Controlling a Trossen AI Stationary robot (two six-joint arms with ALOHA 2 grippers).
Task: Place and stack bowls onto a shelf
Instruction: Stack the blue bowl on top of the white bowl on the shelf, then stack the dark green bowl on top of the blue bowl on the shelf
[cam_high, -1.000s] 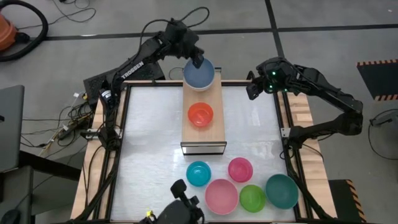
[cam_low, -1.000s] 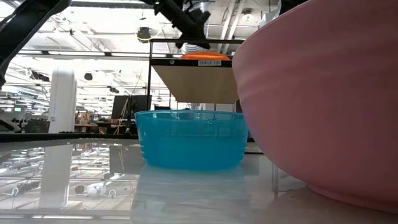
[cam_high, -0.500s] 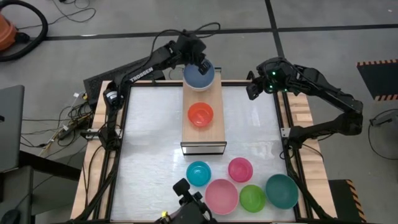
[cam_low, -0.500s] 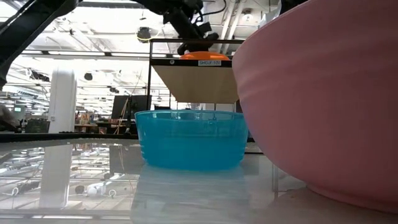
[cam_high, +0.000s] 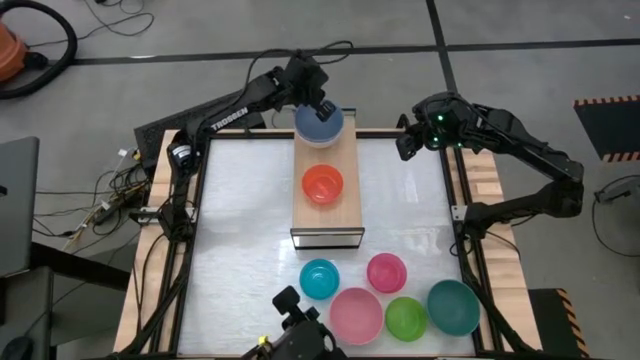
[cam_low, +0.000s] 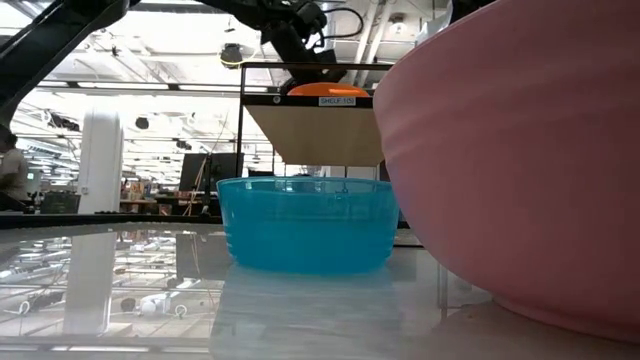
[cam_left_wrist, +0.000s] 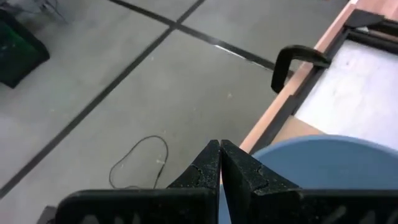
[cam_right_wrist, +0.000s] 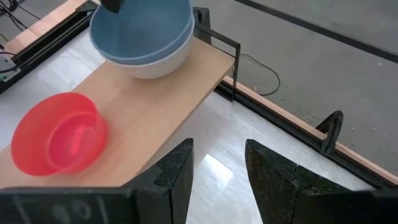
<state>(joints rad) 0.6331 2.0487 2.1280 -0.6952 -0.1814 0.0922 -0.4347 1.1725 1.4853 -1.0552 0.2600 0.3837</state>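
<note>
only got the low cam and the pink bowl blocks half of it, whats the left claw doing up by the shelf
Observer: The left claw is over the grey-blue bowl at the far end of the shelf, fingers shut.
Operator: is that bowl on its own
Observer: No, it is nested in a white bowl. A red bowl stands apart from them, mid-shelf.
Operator: and the right arm
Observer: The right claw waits open at the table's far right edge, holding nothing.
</note>
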